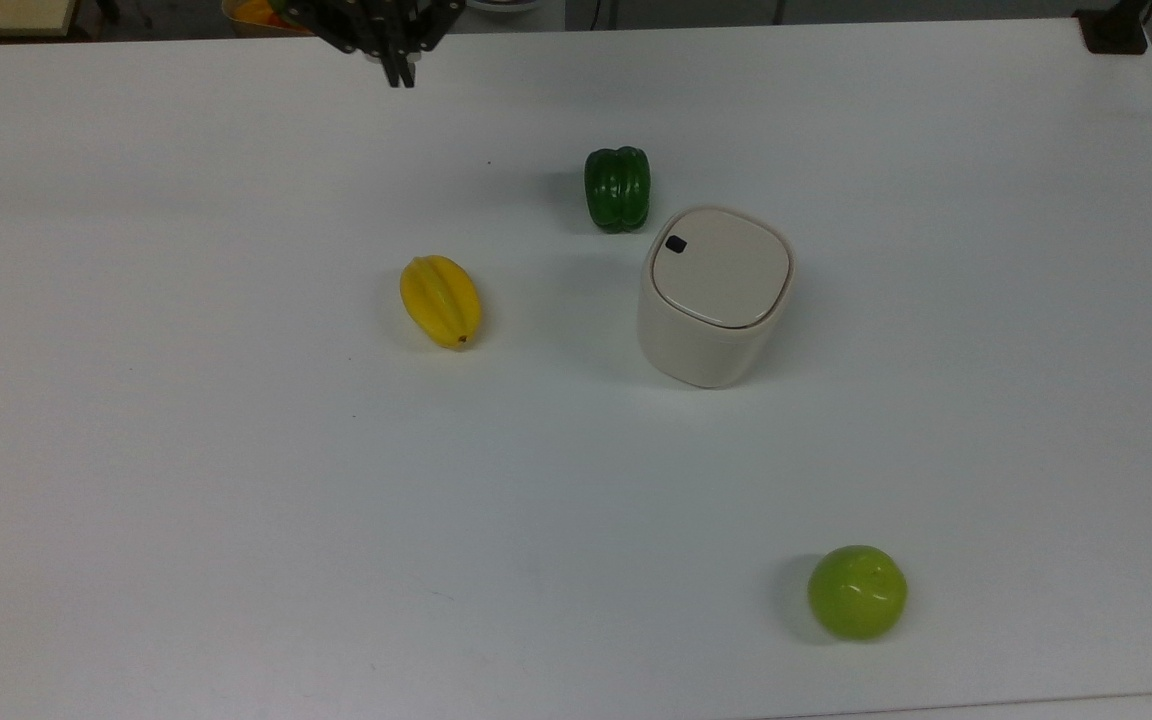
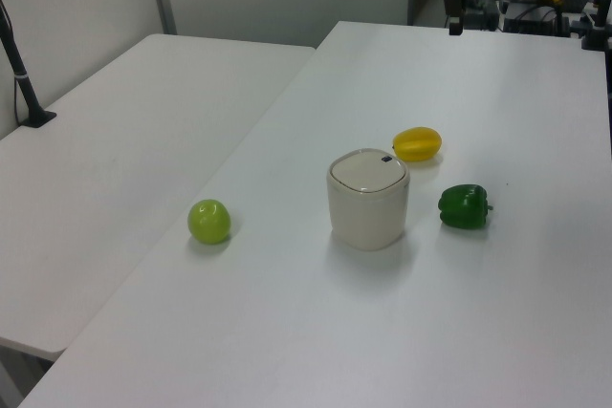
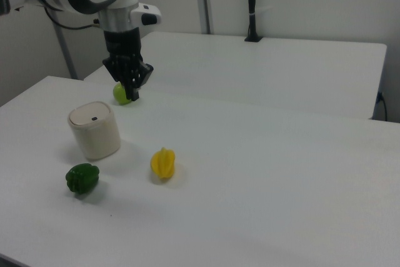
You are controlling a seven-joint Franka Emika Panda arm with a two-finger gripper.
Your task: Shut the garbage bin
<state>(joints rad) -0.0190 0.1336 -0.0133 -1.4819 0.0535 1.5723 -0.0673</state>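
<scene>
The garbage bin point(image 1: 715, 296) is a cream tub with its flat lid lying down flush and a small black button at one lid corner. It stands near the middle of the white table point(image 1: 236, 500). In the left view the garbage bin point(image 2: 368, 199) sits between the fruits, and in the right view the garbage bin point(image 3: 94, 130) is at the left. My gripper point(image 1: 399, 74) hangs high over the table's far edge in the top view, well away from the bin, shut on nothing. The gripper point(image 3: 132, 94) points straight down in the right view.
A green pepper point(image 1: 618, 188) lies just behind the bin, a yellow starfruit point(image 1: 441, 300) to the top view's left, a green apple point(image 1: 856, 592) near the front edge. A second white table point(image 2: 115, 140) with a black post point(image 2: 24, 83) adjoins.
</scene>
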